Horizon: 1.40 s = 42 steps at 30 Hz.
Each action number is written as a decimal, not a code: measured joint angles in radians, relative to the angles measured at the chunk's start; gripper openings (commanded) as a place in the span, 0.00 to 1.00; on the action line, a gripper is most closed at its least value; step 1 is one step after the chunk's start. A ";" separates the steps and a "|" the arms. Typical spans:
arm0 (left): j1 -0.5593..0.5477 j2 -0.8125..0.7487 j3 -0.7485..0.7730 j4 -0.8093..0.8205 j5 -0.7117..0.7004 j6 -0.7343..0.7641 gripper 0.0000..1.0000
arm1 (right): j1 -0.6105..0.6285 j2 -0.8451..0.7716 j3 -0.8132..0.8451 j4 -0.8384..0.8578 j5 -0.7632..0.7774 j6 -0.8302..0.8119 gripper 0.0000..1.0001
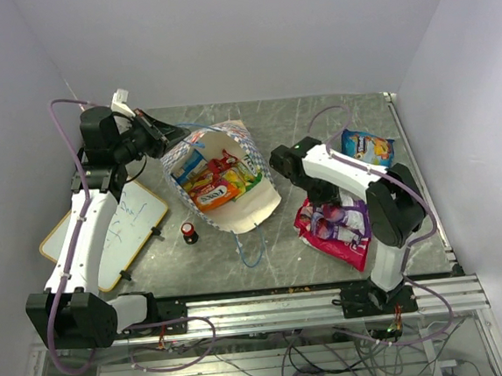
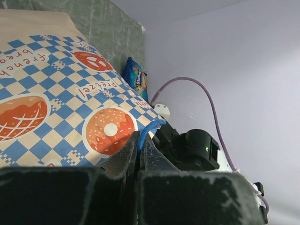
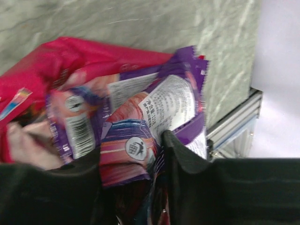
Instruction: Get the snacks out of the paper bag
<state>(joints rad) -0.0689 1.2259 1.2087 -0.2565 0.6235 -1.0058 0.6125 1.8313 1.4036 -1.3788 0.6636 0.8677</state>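
- While my left gripper (image 2: pixel 138 149) is clamped tight on the blue cord handle (image 2: pixel 151 127), the paper bag (image 1: pixel 251 207) stands upright on the table (image 1: pixel 315 116), with its mouth facing the top camera.
- Top view only: snacks inside the bag (image 1: pixel 220 184), in blue, red, orange and green wrappers. The orange one has a white label starting "FOX", the end of it too small to read.
- Top view only: a small red bottle (image 1: pixel 188 232) just beside the bag, and a whiteboard (image 1: pixel 105 229) under my left arm with unreadable scribbles.
- Left wrist only: the bag's outer wall, a blue-white checkered band with orange pretzel pictures. The words "pretzel" and "french bre..." appear upside down.
- Left wrist and top view: a blue packet (image 2: pixel 136 77) out on the table near the far wall, well apart from the bag. Its logo is unreadable.
- Right wrist only: my right gripper (image 3: pixel 132 147) has one finger on either side of the purple-white packet (image 3: pixel 154 108). I cannot tell whether it is pinching the packet or loose around it.
- That packet lies on the pink packet (image 3: pixel 70 61), and both are on the table to the right of the bag. In the top view my right arm covers much of them.
- The purple-white packet shows a barcode, a round bin icon and a block of small print, which is not readable.
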 measured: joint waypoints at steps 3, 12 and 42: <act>0.000 0.000 0.000 0.001 0.015 -0.001 0.07 | 0.034 0.009 0.003 0.037 -0.050 0.016 0.52; 0.000 0.022 0.039 -0.027 0.063 0.006 0.07 | 0.050 -0.101 -0.097 0.248 -0.212 0.072 0.71; -0.007 0.063 0.138 -0.159 0.103 0.025 0.07 | 0.293 -0.668 -0.389 1.139 -0.864 -1.112 1.00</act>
<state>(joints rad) -0.0757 1.2884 1.3464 -0.4160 0.7265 -0.9806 0.9051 1.1637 1.0142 -0.2398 -0.2008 -0.2443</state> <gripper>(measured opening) 0.083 0.999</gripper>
